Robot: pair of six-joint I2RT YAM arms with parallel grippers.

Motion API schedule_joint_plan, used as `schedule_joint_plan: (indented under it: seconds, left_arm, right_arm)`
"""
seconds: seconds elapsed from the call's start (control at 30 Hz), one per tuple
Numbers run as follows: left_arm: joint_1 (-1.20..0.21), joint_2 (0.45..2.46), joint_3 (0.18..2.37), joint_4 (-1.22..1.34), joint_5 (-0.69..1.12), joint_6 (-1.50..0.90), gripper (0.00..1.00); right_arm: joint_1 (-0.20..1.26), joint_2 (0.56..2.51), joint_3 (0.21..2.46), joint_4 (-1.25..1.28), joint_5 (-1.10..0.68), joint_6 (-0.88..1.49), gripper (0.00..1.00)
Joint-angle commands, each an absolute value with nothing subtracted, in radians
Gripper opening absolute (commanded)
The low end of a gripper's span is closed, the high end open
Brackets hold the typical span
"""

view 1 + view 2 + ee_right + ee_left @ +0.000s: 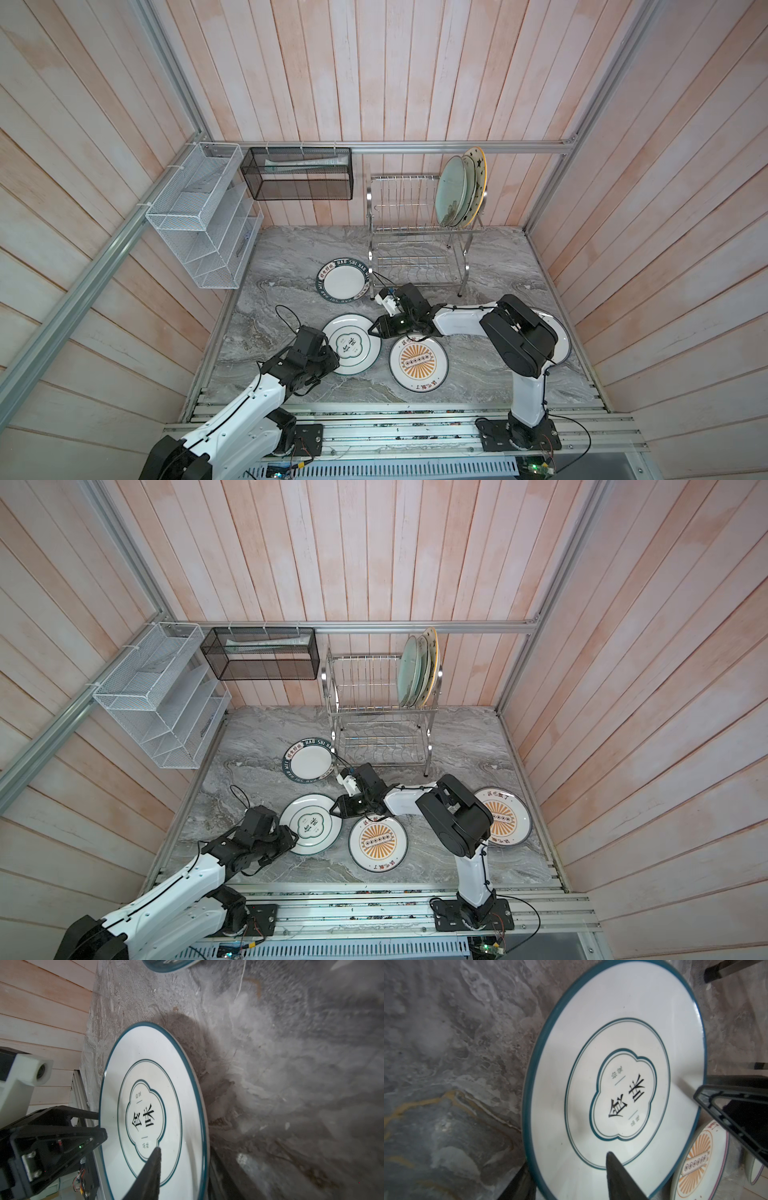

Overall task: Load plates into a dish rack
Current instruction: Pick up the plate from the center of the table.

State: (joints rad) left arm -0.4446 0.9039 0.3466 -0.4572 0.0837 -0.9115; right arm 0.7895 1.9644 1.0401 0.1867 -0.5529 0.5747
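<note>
Left gripper [337, 360], right gripper [370, 331] straddle quatrefoil plate [353, 345] rim; dish rack [399, 232] holds three plates [453, 191].

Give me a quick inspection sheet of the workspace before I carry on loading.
Surface: grey marble tabletop.
Job's things: dish rack holds three upright plates on its upper tier; lettered plate, sunburst plate and second sunburst plate lie flat; quatrefoil plate sits between both grippers.
Clutter: white mesh organizer, black mesh basket, wall-hung.
Grippers: left gripper straddles the plate's rim; right gripper straddles the opposite rim, grip unclear.
Cables: wrist cable loops near the lettered plate.
Surroundings: plank walls, aluminium frame.
</note>
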Motion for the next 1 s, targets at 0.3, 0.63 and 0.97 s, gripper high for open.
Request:
schedule_joint_plan:
  seconds: [0.3, 0.63, 0.97]
  left_arm:
    - [-0.443, 0.911, 0.329, -0.408, 0.091, -0.911, 0.53]
    - [-0.443, 0.917, 0.332, -0.398, 0.094, -0.908, 0.53]
    - [-0.443, 0.925, 0.339, -0.394, 0.098, -0.904, 0.53]
  right_arm:
    - [0.808, 1.994, 1.064, 0.266, -0.662, 0.627, 0.34]
    - [0.808, 1.984, 1.066, 0.28, -0.688, 0.632, 0.26]
    - [0.808, 1.968, 1.059, 0.281, -0.689, 0.632, 0.17]
